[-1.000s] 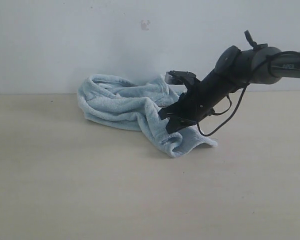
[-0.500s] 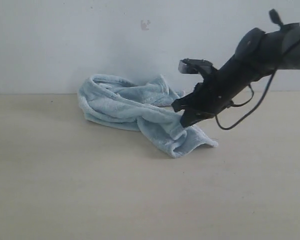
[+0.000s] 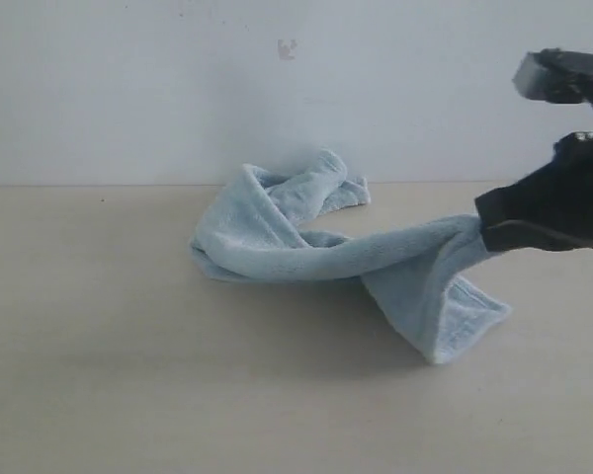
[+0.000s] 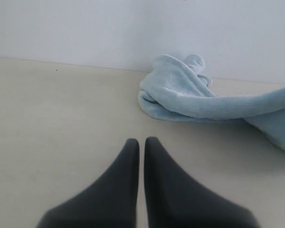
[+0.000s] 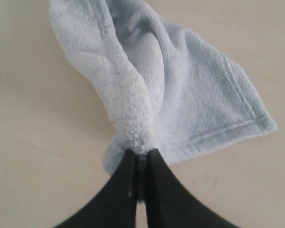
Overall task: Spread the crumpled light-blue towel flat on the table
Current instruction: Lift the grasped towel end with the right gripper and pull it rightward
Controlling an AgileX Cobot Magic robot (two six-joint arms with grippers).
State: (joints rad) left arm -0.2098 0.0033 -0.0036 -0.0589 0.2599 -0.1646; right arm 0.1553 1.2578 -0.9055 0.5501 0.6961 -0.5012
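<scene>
The pale blue terry towel lies toward the back of the beige counter, close to the white wall, and it is far from flat. Its left part sits as a bunched, folded heap on the counter. From that heap a thick, rope-like twist of cloth runs to the right and rises off the surface to the right gripper. At the right edge of the exterior view, this gripper is pinching a gathered fold of the towel. In the right wrist view its two dark fingers are pressed together on the fluffy pile, with only a sliver of cloth between them. Below the pinch a flap hangs down and fans out, and its hemmed border and lower corner hang in the air above the counter. The left gripper shows only in its own wrist view. Its fingers are closed against each other with just a thin slit between them, and they hold nothing. It is over bare counter, well apart from the heap. A small dark mark sits high on the wall.
</scene>
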